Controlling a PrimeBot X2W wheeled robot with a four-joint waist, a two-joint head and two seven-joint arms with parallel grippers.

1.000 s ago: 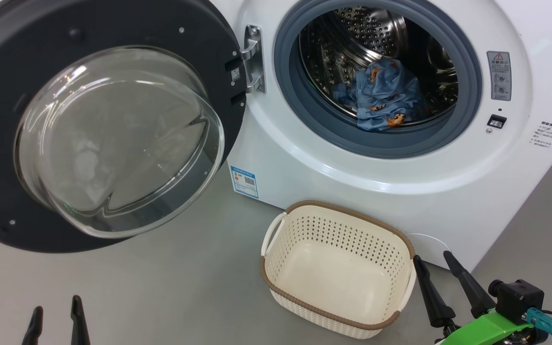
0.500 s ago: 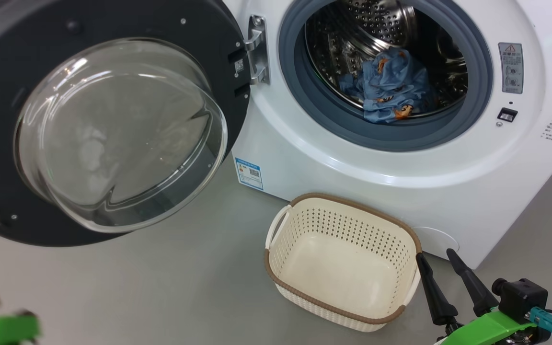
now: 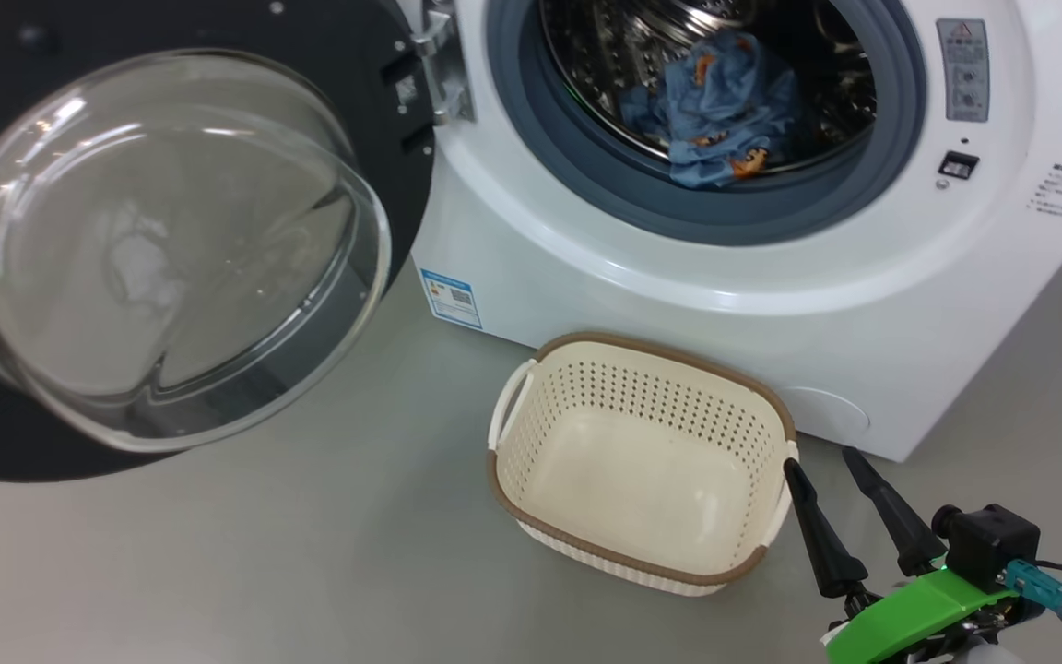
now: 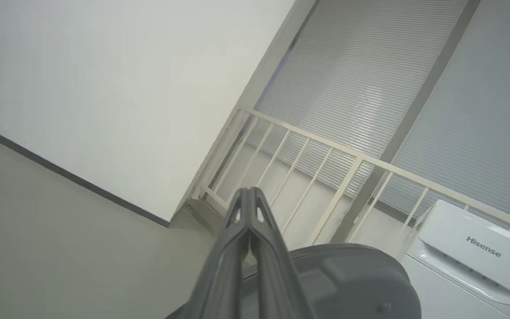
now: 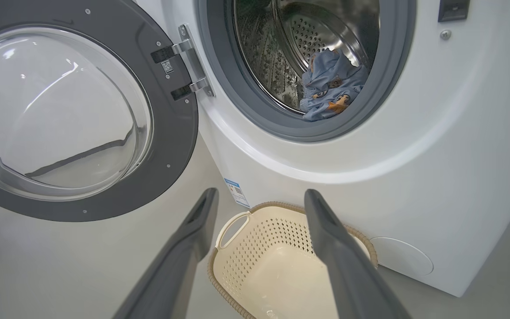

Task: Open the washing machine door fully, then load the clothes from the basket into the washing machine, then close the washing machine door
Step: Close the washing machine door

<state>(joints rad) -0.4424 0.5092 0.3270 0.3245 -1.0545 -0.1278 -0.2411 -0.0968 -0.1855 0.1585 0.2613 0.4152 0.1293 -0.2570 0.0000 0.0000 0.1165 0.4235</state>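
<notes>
Washing machine door (image 3: pixel 158 249): stood wide open, nine o'clock of the washing machine (image 3: pixel 678 304). Clothes (image 3: pixel 715 106): in drum, twelve o'clock. Basket (image 3: pixel 642 346): emptied, six o'clock. Left end effector (image 4: pixel 248 195): clenched, empty, by door's outer side. Right end effector (image 3: pixel 819 458): released, basket's three o'clock. Advised: push door's free edge steadily until latched.
</notes>
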